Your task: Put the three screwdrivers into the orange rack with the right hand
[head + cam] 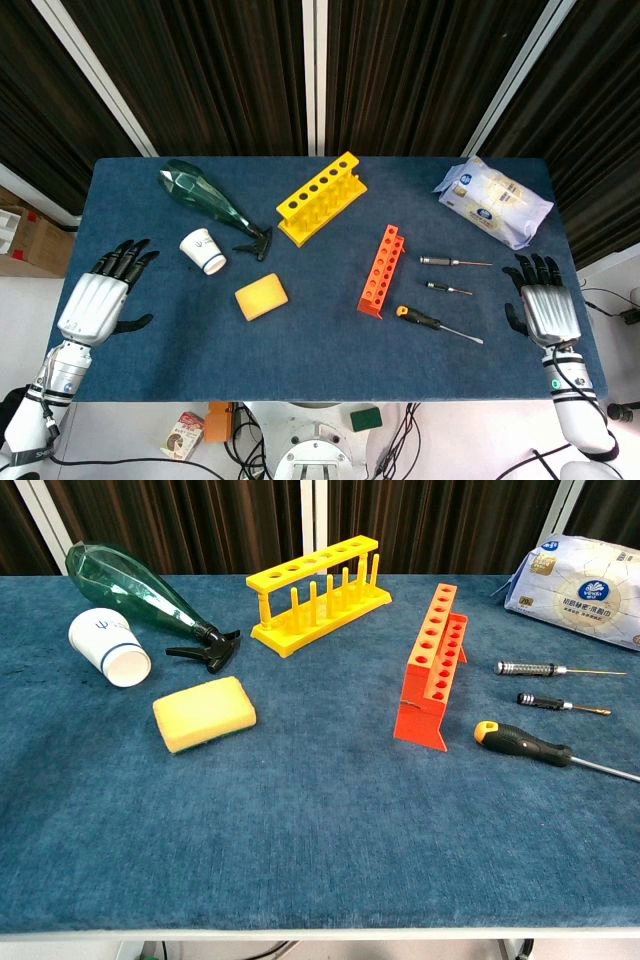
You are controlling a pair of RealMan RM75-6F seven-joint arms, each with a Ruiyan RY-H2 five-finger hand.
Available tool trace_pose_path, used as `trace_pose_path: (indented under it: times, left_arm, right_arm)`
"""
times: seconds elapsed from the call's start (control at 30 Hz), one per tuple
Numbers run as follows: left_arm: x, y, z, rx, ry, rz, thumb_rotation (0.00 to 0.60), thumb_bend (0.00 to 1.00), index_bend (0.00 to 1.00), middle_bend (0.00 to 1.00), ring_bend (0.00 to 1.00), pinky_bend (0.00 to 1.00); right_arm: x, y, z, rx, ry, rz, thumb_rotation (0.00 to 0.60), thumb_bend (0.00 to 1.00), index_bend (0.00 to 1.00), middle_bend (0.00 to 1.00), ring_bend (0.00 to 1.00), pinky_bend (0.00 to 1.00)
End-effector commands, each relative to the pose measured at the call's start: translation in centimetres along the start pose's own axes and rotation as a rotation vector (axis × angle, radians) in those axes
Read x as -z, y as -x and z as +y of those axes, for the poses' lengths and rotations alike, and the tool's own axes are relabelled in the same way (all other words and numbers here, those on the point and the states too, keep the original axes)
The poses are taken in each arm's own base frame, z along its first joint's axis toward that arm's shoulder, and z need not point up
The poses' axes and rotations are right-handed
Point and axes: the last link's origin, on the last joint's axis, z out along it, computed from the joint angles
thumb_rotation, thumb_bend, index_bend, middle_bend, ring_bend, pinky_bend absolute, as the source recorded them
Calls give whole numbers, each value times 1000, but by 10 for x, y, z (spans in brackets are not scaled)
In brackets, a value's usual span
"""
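No screwdriver has yet been placed: all three screwdrivers (455,263) (449,289) (438,324) are laid on the table (320,350) at 3 o'clock of the orange rack (381,271), whose holes are seen unfilled. The right hand (546,308) is held at the table's 3 o'clock edge, fingers spread, nothing grasped or touched. A reach toward 9 o'clock and a pinch on one handle are judged to be required next.

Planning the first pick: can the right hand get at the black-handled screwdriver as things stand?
Probably yes. The right hand is open at the table's edge, and the black-handled screwdriver lies flat on bare cloth nearest it, with nothing between them.
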Motion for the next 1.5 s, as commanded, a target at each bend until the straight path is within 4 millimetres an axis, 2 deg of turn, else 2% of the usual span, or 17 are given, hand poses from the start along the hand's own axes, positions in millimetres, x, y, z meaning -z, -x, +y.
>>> trace_pose_path:
  times: [0.03,0.27,0.5,0.87,1.5]
  left_arm:
    - [12,5,-12,25,-41,23,600,36,117,43,31,187]
    - [24,5,-22,22,-54,53,600,36,113,43,31,187]
    - [33,3,-31,17,-82,63,600,36,113,43,31,187]
    - [35,2,-33,37,-62,58,600,36,113,43,31,187]
    - [34,2,-36,66,-51,47,600,37,117,43,31,187]
  right_arm:
    - [-25,13,-36,-9,-19,-88,600,467,304,17,0,0]
    - [-47,32,-73,7,-10,-93,600,468,387,7,0,0]
    - [-58,46,-96,16,6,-91,600,468,424,6,0,0]
    - [-64,61,-109,42,38,-107,600,449,421,1,0,0]
    - [-71,70,-116,43,53,-132,600,447,422,0,0,0]
